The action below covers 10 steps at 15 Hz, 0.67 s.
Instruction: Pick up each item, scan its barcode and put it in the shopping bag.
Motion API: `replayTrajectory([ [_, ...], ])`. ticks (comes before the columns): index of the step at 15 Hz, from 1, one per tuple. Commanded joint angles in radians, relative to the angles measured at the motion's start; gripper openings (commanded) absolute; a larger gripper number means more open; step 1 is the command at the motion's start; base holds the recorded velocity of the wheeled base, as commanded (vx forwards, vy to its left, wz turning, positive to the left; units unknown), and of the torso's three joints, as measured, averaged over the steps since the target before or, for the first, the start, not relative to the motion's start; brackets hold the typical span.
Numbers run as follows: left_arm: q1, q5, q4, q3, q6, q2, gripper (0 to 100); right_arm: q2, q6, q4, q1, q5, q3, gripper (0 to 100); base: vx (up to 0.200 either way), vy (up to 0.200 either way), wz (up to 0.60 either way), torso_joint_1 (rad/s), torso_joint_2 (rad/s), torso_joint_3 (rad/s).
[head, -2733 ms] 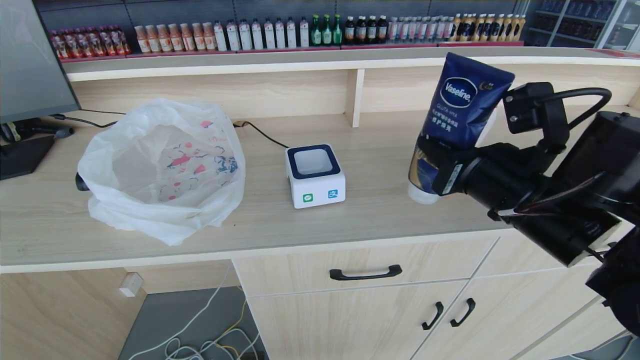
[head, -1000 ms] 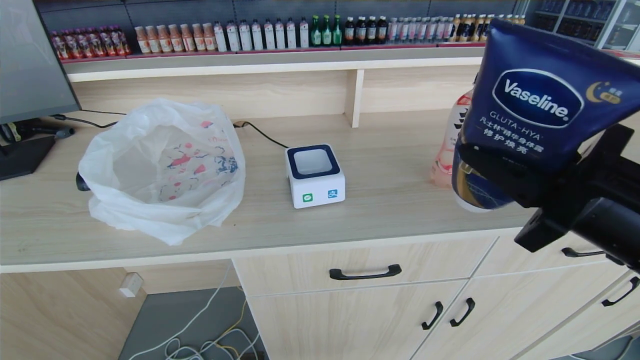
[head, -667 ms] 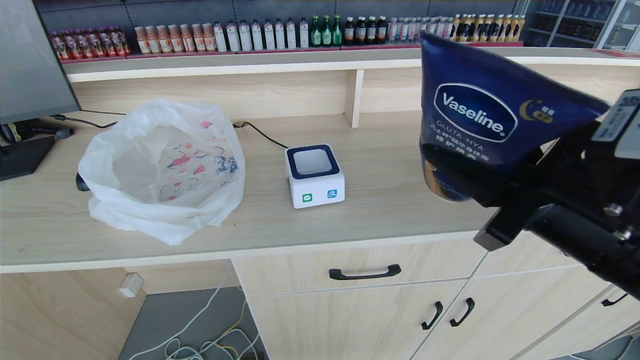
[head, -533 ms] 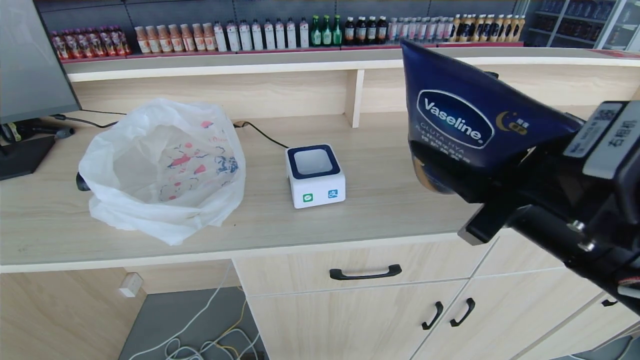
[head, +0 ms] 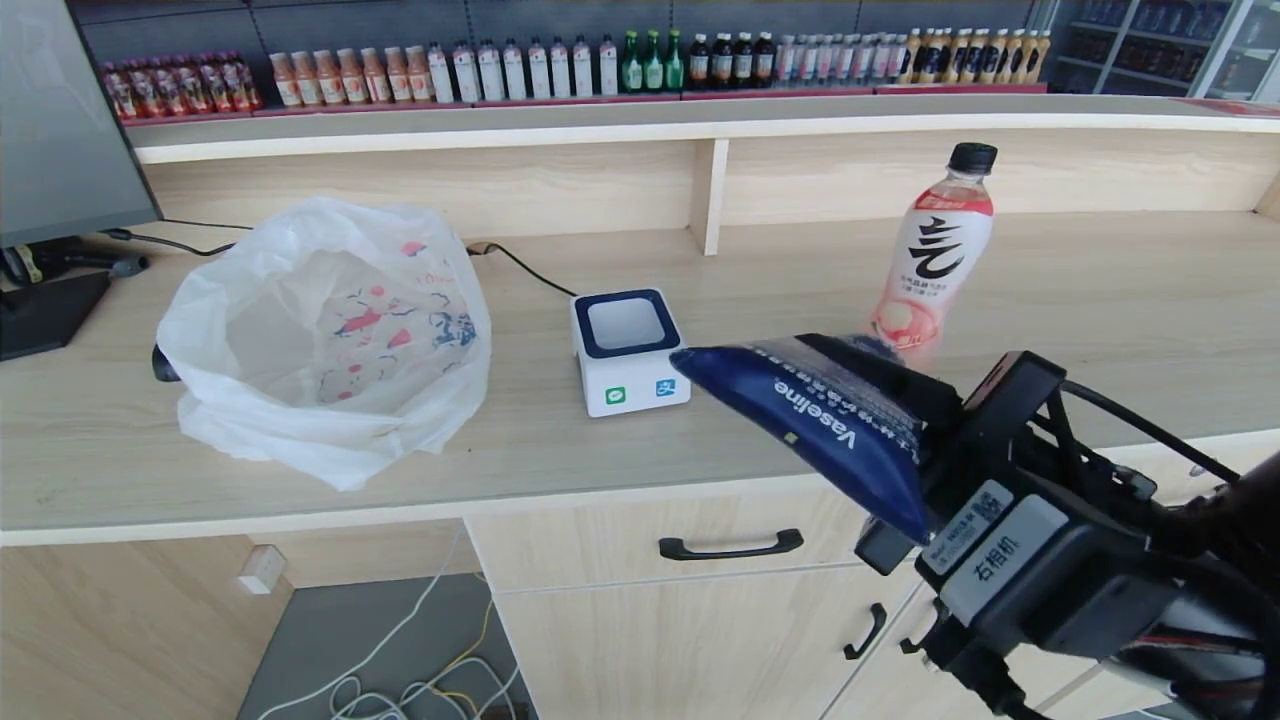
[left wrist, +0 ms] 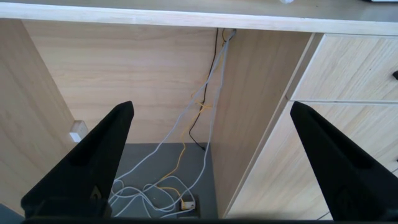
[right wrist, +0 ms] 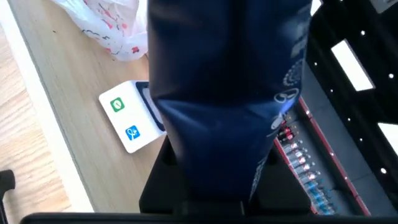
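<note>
My right gripper (head: pixel 925 470) is shut on a dark blue lotion tube (head: pixel 810 420). The tube lies almost level above the counter's front edge, its flat sealed end pointing left at the white scanner box (head: pixel 630 350). In the right wrist view the tube (right wrist: pixel 230 81) hangs over the scanner (right wrist: pixel 134 121). The white shopping bag (head: pixel 330 340) stands open at the left of the counter. A pink drink bottle (head: pixel 935 260) stands upright behind the tube. My left gripper (left wrist: pixel 211 162) is open, low in front of the cabinets.
A monitor (head: pixel 60 110) and its stand sit at the far left. The scanner's cable (head: pixel 520 262) runs back past the bag. Drawer handles (head: pixel 730 547) lie under the counter edge. Loose cables (left wrist: pixel 180 186) lie on the floor below.
The tube was upright and high at the right; the right arm has brought it down and left and tipped it flat towards the scanner. The bottle behind it now shows.
</note>
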Motion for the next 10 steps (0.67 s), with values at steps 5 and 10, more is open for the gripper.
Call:
replayTrajectory([
  [5, 0.0, 0.0, 0.0, 0.0, 0.0, 0.0, 100, 0.013, -0.221, -0.064, 0.023, 0.113, 0.109, 0, 0.0, 0.0, 0.0, 0.0, 0.0, 0.0],
  [10, 0.0, 0.0, 0.0, 0.0, 0.0, 0.0, 100, 0.008, -0.307, -0.064, 0.031, 0.206, 0.078, 0, 0.0, 0.0, 0.0, 0.0, 0.0, 0.0],
])
